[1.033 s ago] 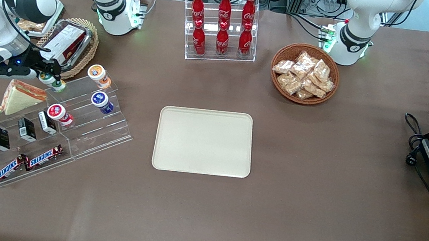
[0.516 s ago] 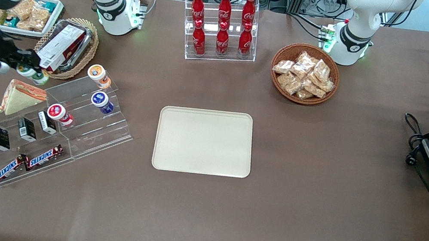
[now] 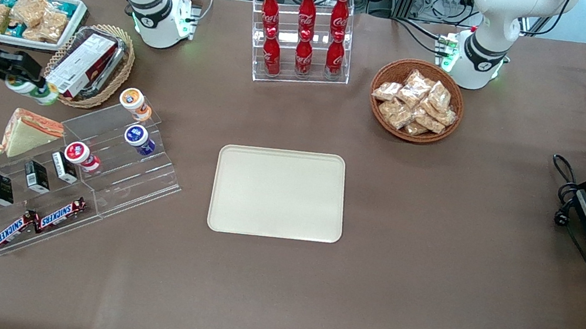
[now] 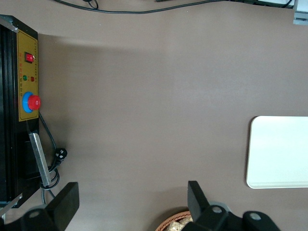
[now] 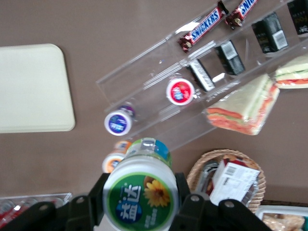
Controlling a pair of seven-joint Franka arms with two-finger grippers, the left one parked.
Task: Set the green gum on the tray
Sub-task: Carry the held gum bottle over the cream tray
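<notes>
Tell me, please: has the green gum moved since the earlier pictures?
Yes. The gripper, shut on the green gum, has carried it off the clear stepped rack, away from the tray, to beside the wicker basket.

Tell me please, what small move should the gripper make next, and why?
Probably carry sideways toward the tray. The gripper is shut on the green gum, held in the air above the table near the wicker basket, at the working arm's end. The tray lies bare, well away toward the table's middle.
</notes>
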